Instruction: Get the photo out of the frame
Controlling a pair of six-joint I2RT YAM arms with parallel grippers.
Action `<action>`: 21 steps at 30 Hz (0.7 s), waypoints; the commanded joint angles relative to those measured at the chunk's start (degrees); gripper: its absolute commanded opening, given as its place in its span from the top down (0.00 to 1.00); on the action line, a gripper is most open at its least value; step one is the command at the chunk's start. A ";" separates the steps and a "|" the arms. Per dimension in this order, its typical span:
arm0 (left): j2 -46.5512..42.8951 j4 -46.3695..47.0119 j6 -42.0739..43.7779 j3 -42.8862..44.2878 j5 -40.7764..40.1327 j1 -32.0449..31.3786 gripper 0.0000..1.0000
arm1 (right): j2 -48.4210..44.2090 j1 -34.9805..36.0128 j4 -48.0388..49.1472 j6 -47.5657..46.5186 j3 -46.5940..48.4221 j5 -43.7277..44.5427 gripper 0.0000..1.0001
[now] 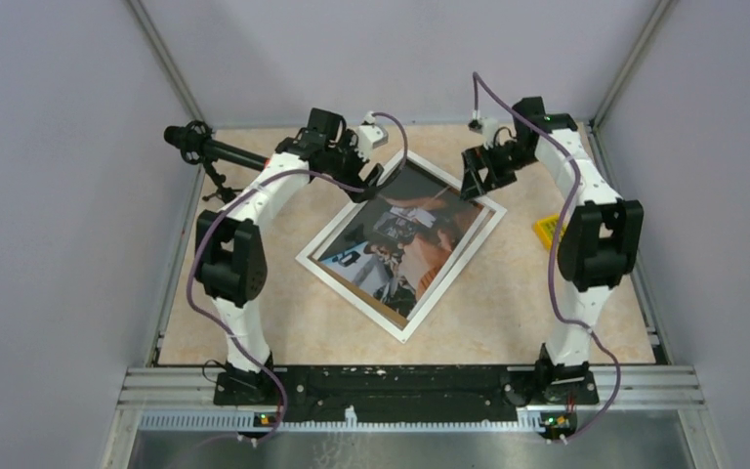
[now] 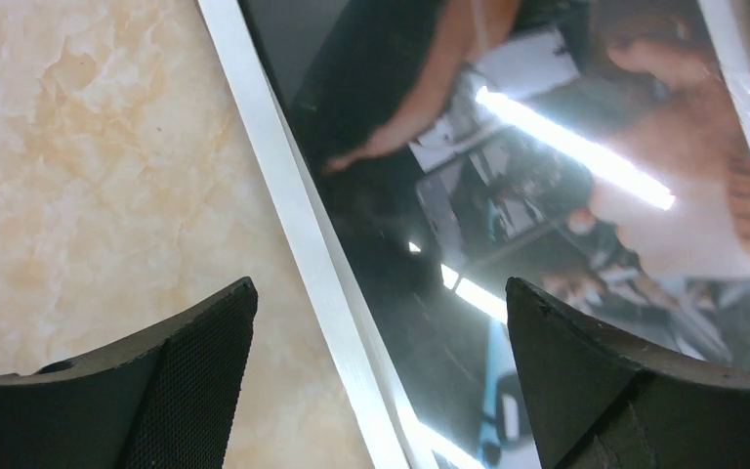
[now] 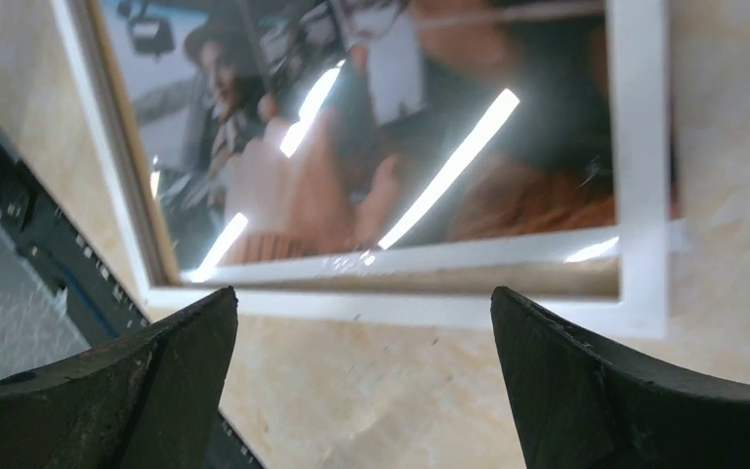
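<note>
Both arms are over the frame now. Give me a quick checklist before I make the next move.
1. Left claw open: ok, jaws wide, straddling the frame's white edge.
2. Right claw open: ok, jaws wide, near a frame corner.
3. Photo out: not ok, it sits in the frame.
4. Frame's back reachable: not ok, it lies face up on the table.
5. Claws touching the frame: no, both are above it.
6. Yellow block clear of the frame: ok, apart, at the table's right side.
</note>
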 commanded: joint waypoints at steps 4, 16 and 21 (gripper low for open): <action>-16.71 -4.45 8.81 -16.13 3.55 -0.39 0.01 | 16.29 -1.20 8.74 10.43 16.82 3.76 0.01; -38.04 -9.72 17.80 -40.84 1.87 -0.27 0.01 | 28.60 -1.26 8.70 7.65 24.05 4.15 0.01; -41.63 -10.25 20.23 -47.16 -0.89 -0.27 0.01 | 30.70 -1.31 9.17 5.82 21.74 5.65 0.01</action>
